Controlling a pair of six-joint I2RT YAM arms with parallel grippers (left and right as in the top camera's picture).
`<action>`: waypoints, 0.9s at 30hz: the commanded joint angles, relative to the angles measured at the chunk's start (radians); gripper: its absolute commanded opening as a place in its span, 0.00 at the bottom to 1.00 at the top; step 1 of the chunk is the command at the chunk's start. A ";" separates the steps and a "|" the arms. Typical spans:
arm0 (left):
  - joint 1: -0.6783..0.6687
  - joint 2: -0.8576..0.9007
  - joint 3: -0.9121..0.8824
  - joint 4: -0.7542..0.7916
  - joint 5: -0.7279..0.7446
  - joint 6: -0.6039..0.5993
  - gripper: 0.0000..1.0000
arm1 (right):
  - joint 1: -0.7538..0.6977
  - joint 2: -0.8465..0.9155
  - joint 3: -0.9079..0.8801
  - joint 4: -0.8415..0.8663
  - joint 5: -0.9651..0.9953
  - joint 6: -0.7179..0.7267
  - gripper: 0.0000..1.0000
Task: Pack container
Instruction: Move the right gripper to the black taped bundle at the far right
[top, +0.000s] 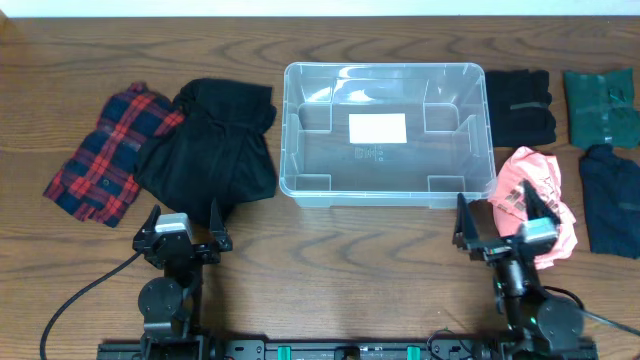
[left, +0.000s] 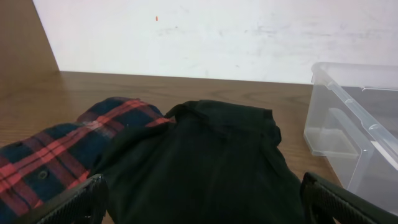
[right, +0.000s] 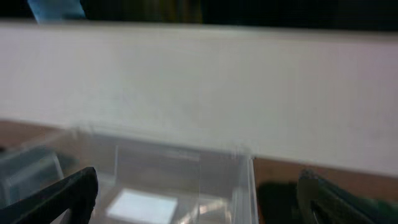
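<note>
- Container (top: 385, 170) sits mid-desk, open top, long side facing the arms. Nothing inside; only the white label (top: 377, 128) shows on its base.
- Left of it: black garment (top: 210, 140) in a loose heap, overlapping the edge of a red plaid shirt (top: 115, 150). The black garment's right edge lies just beside the container's left wall.
- Right of it: pink garment (top: 535, 195) crumpled near the front right corner. Behind that is a black folded piece (top: 520, 108), further right a green folded piece (top: 598, 102) and a navy piece (top: 612, 198).
- Left hand (top: 183, 212): fingers spread wide, holding nothing, at the near edge of the black garment. The left wrist view shows the garment filling the gap between the fingers (left: 74, 205).
- Right hand (top: 494, 200): fingers also spread, holding nothing, by the container's front right corner with the pink garment just beside or partly under it. The right wrist view looks over the container rim; its fingers (right: 56, 196) are wide apart.
- Step, as I read it: the very start, first pick not yet made.
- Next move calls for dropping one hand onto its nearest garment (black on the left, pink on the right), pinching a thick fold rather than a single layer, lifting clear of the rim, then releasing over the base.
- Risk: trailing cloth may catch on the rim, and the black garment may drag the plaid shirt along.
</note>
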 joint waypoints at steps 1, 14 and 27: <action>0.005 -0.007 -0.030 -0.020 -0.004 -0.005 0.98 | 0.008 0.010 0.123 -0.022 -0.014 0.036 0.99; 0.005 -0.007 -0.030 -0.020 -0.004 -0.005 0.98 | 0.006 0.260 0.515 -0.206 0.127 0.036 0.99; 0.005 -0.007 -0.030 -0.021 -0.004 -0.005 0.98 | -0.033 0.620 0.976 -0.639 0.126 -0.160 0.99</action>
